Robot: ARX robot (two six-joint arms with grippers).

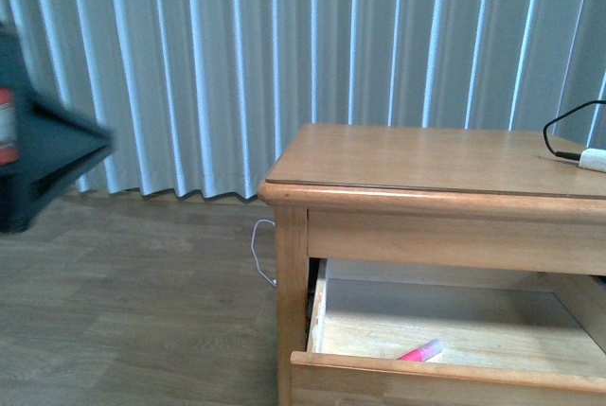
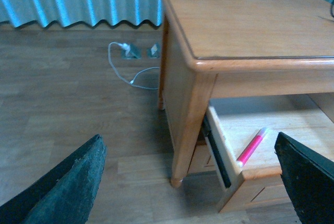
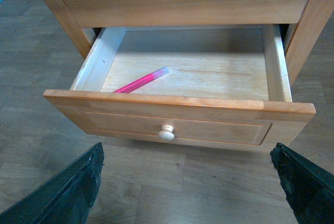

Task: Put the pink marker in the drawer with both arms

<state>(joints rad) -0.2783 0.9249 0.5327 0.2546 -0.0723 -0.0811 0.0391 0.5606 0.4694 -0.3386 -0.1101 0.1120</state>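
Observation:
The pink marker [image 3: 142,81] lies on the pale floor of the open drawer [image 3: 177,125], near its front left corner. It also shows in the front view [image 1: 421,351] and in the left wrist view [image 2: 252,146]. The drawer's round knob [image 3: 166,132] faces my right gripper [image 3: 188,182], which is open and empty, held back from the drawer front above the floor. My left gripper [image 2: 193,182] is open and empty, off the table's left front leg [image 2: 182,130]. Only my left arm shows in the front view.
The wooden side table [image 1: 426,165] carries a white cylinder with a black cable [image 1: 592,158] at its far right. A white cord [image 2: 125,70] and floor sockets lie by the curtain. My left arm, dark and blurred, stands at the left.

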